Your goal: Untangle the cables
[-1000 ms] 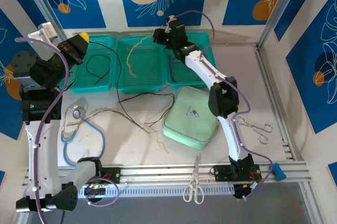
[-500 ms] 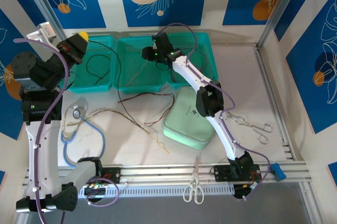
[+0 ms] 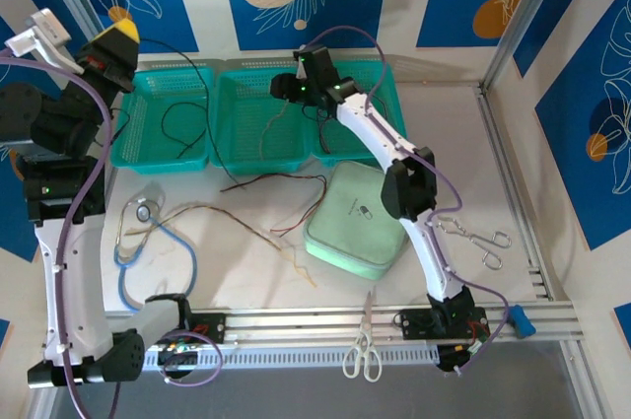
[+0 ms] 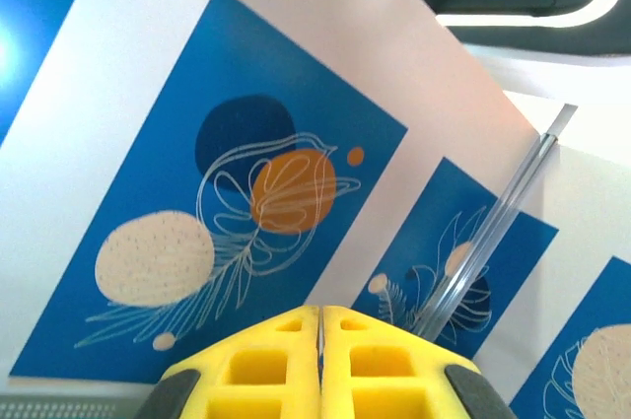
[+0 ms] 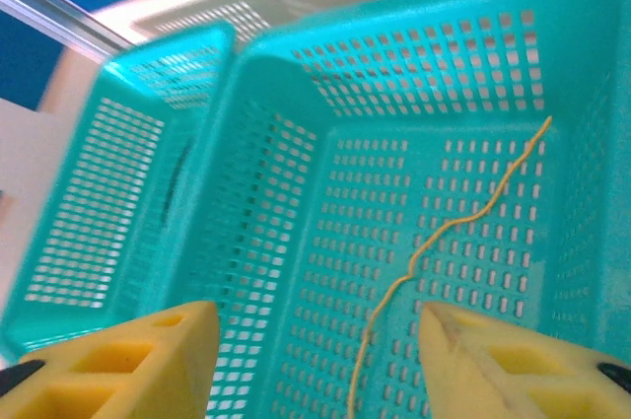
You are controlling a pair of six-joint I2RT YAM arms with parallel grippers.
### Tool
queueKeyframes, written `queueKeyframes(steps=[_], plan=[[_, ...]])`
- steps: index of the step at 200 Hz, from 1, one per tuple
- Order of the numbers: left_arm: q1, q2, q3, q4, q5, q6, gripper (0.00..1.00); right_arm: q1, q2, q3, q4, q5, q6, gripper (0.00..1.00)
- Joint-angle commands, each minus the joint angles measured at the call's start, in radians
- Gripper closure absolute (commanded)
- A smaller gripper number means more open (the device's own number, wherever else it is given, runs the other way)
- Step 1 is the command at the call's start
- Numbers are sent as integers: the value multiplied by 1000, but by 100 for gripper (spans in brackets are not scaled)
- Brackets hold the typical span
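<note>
Cables [image 3: 276,179]: tan strand [image 5: 434,235] cut off between right jaws.

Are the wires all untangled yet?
Not yet. Done: a yellow cable lies alone in the middle basket, under the open right gripper. In hand: the shut left gripper seems to pull a black cable. To do: dark red and tan cables cross on the table.

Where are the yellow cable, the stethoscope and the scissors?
yellow cable [image 5: 455,226], right wrist view, middle of its length
stethoscope [image 3: 145,210], top external view, its metal disc
scissors [image 3: 363,340], top external view, just above its handles
</note>
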Motion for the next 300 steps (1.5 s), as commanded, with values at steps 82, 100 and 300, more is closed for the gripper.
queueKeyframes(steps=[82, 100, 300], plan=[[11, 164, 199, 218, -366, 348, 100, -32, -430, -423, 165, -103, -28, 44], [10, 204, 230, 257, -389, 404, 100, -40, -456, -447, 164, -111, -31, 44], [-46, 240, -264, 479, -570, 690, 100, -66, -512, -536, 139, -216, -36, 44]])
